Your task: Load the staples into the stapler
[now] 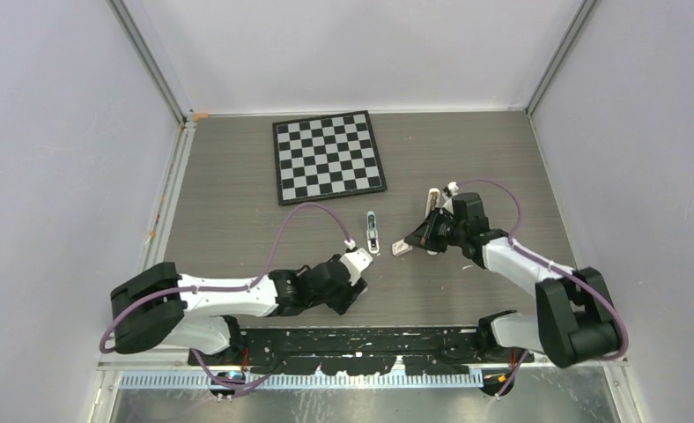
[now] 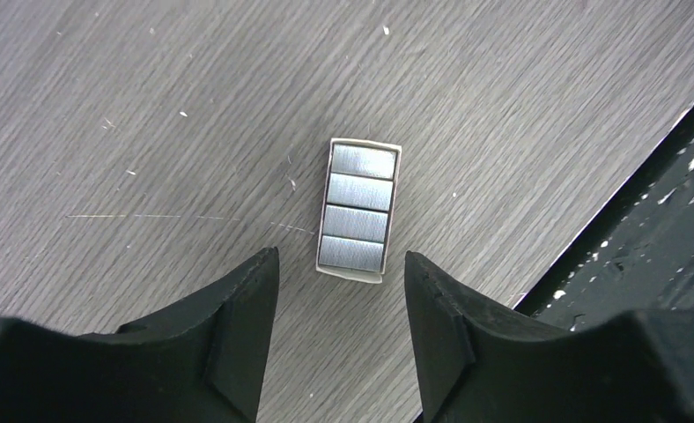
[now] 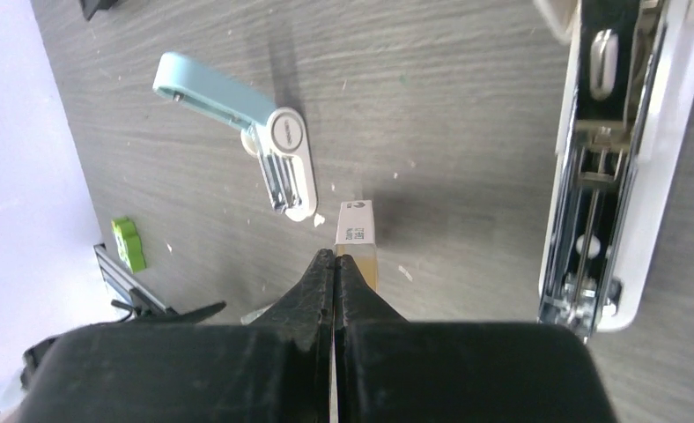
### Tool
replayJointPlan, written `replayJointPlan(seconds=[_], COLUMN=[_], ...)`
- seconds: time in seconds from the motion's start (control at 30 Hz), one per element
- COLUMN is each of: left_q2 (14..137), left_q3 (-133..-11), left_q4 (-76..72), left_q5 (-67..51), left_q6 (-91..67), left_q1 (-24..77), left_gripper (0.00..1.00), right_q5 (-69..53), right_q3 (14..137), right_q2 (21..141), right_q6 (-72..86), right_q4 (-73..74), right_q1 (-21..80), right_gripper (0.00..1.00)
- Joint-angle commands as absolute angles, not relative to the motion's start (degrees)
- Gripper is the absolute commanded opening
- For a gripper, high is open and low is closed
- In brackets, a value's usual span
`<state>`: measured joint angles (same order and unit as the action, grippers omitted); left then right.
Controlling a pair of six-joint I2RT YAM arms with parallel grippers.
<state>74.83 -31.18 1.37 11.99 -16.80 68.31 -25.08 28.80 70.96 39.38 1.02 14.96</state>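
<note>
Staples sit in white tray on the counter, centre of left wrist view. Your left fingers are spread either side, not touching, likely having just let go of the tray. Your right fingers are pressed together, empty. Stapler lies open at frame right, channel exposed for loading.

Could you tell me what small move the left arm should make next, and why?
Probably lift the left pincer up and away. Its black fingers stand open on either side of the near end of the silvery-grey metal staple blocks, which lie in a small white open tray on the grey wood-grain table, no longer gripped.
</note>
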Motion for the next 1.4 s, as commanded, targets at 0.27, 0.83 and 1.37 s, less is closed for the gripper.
replayJointPlan(seconds=[0.27, 0.83, 1.37], left_q2=[59.34, 60.36, 55.22], left_q3=[-32.88, -53.76, -49.48], left_q4=[7.11, 37.22, 42.39], left_q5=[10.29, -5.46, -10.03], left_q6=[-22.85, -25.87, -17.48], left_q1=[53.38, 27.87, 24.40], left_gripper=[0.64, 1.00, 1.00], right_q5=[-20.57, -12.65, 4.08], right_q3=[37.09, 45.25, 40.03], right_q2=[81.78, 70.99, 63.38], right_q6=[36.87, 32.35, 38.78], right_q4=[-2.27, 20.50, 19.83], right_q1=[13.90, 17.19, 48.16], right_gripper=[0.13, 0.34, 0.41])
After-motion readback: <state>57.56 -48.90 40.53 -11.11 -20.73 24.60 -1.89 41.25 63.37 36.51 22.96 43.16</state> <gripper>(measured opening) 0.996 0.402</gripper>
